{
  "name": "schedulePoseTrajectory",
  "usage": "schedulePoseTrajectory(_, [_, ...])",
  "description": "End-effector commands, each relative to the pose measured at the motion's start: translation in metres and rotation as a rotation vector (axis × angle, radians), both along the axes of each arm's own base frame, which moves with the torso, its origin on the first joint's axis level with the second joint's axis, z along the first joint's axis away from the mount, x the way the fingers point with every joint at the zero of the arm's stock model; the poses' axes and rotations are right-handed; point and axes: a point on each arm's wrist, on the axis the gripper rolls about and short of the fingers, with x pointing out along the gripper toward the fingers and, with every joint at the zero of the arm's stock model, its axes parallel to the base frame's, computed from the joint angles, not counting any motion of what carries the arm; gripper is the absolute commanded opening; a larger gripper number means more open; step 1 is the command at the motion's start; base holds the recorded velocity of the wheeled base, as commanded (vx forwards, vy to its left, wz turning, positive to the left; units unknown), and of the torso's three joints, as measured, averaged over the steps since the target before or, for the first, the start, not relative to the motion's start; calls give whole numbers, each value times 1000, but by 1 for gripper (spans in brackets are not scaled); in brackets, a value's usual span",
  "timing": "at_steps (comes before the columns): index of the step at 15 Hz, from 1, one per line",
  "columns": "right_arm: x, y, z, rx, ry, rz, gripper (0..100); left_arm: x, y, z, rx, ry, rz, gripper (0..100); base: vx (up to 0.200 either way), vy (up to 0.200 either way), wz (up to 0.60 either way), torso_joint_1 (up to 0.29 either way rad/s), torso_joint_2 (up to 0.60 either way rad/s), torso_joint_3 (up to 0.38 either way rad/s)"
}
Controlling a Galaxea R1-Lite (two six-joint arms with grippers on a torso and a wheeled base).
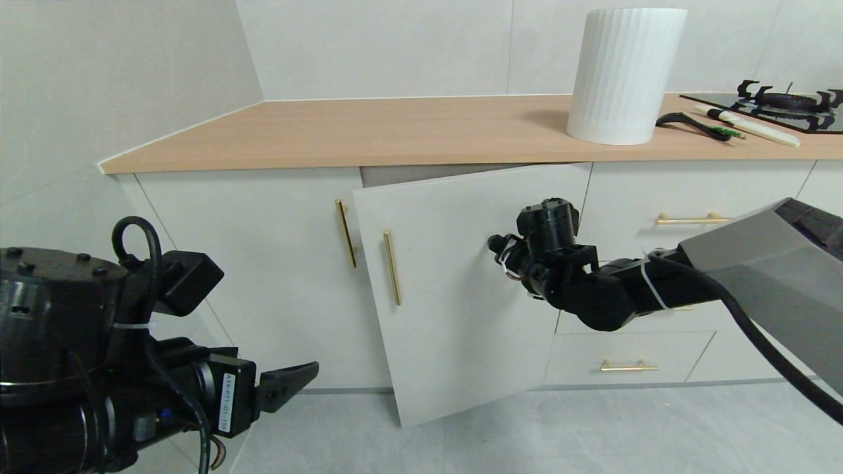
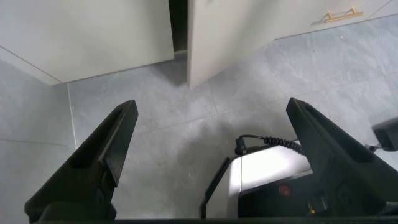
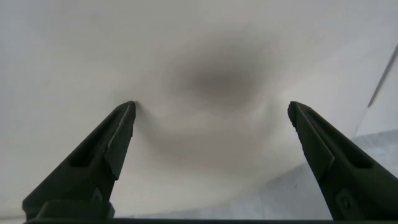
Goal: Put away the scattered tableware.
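Observation:
Scattered utensils lie on the wooden counter (image 1: 395, 131) at the right: a black-handled one (image 1: 688, 122), a small green one (image 1: 730, 132) and a long cream one (image 1: 757, 128). Below the counter a white cabinet door (image 1: 461, 289) with a gold handle (image 1: 392, 266) stands partly ajar. My right gripper (image 1: 498, 250) is up against the door's front face, right of the handle; in the right wrist view it (image 3: 211, 118) is open with bare door panel between the fingers. My left gripper (image 1: 296, 382) hangs low at the left, open over the floor (image 2: 211, 118), holding nothing.
A tall white ribbed container (image 1: 622, 72) stands on the counter beside the utensils. A black gas hob (image 1: 784, 102) sits at the far right. Closed cabinet door (image 1: 263, 263) to the left, drawers (image 1: 625, 359) with gold handles to the right. Grey tiled floor (image 1: 593, 428) lies below.

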Motion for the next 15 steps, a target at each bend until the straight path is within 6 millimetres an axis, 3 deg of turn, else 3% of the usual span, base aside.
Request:
schedulePoseTrajectory(1, [9, 2, -6, -4, -8, -28, 100, 0, 0, 0, 0, 3, 0, 100, 0, 0, 0, 0, 0, 0])
schedulePoseTrajectory(15, [45, -14, -24, -25, -32, -181, 100, 0, 0, 0, -1, 2, -1, 100, 0, 0, 0, 0, 0, 0])
